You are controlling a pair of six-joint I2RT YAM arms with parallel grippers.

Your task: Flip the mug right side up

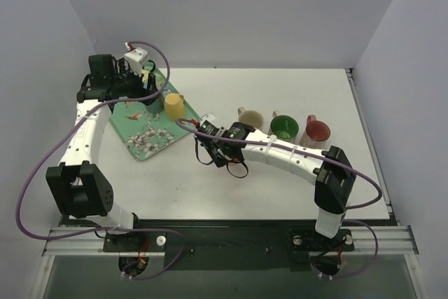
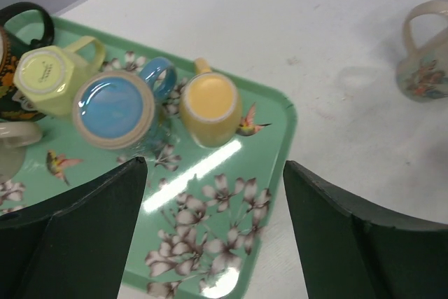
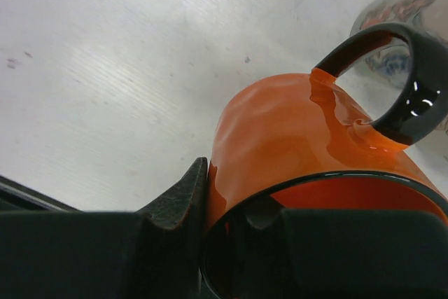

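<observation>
An orange mug [image 3: 294,131] with a black rim and black handle [image 3: 406,75] fills the right wrist view. My right gripper [image 3: 227,190] is shut on its wall near the rim, with one finger [image 3: 178,197] outside and the other inside. The mug's open end faces the camera and its body points away towards the white table. In the top view the right gripper [image 1: 210,146] is at the table's middle left and hides the mug. My left gripper [image 2: 213,173] is open and empty above the green floral tray [image 2: 210,243].
On the tray [image 1: 143,138], a yellow mug [image 2: 210,106], a blue mug [image 2: 112,106] and a pale yellow mug [image 2: 45,75] stand upside down. A beige mug [image 1: 248,118], a green mug [image 1: 284,127] and a red mug [image 1: 316,131] stand upright in a row on the table.
</observation>
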